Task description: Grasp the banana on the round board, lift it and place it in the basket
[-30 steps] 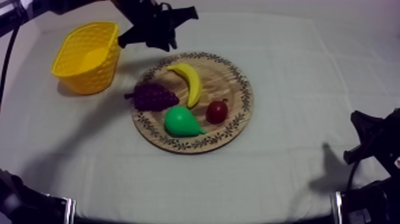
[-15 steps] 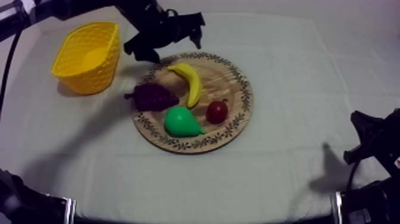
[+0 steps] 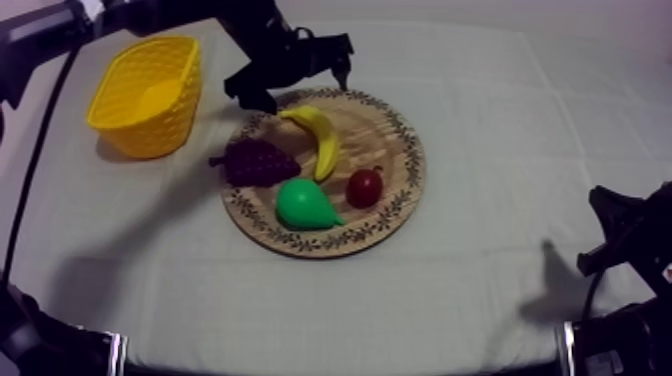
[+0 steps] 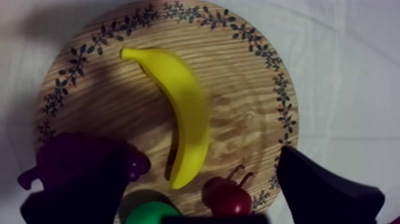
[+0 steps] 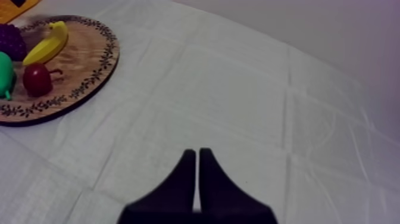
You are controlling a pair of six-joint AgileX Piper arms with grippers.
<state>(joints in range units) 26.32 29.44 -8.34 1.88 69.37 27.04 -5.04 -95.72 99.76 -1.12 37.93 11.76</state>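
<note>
Left end effector (image 3: 300,86) hovers over the banana (image 3: 318,138), fingers apart, nothing held. Banana lies on the wooden board (image 3: 396,140), mid-counter. Yellow basket (image 3: 150,130) sits by the far-left corner. Right end effector (image 5: 197,161) has its fingers together, idle. Grasp, lift and drop all remain.

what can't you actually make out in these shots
Top view: the left gripper hides part of the far rim of the wooden board.
Left wrist view: one of its fingers covers part of the grapes; the pear is cut off by the picture's edge.
Right wrist view: the yellow basket is cut off by the edge, so its inside cannot be seen.
</note>
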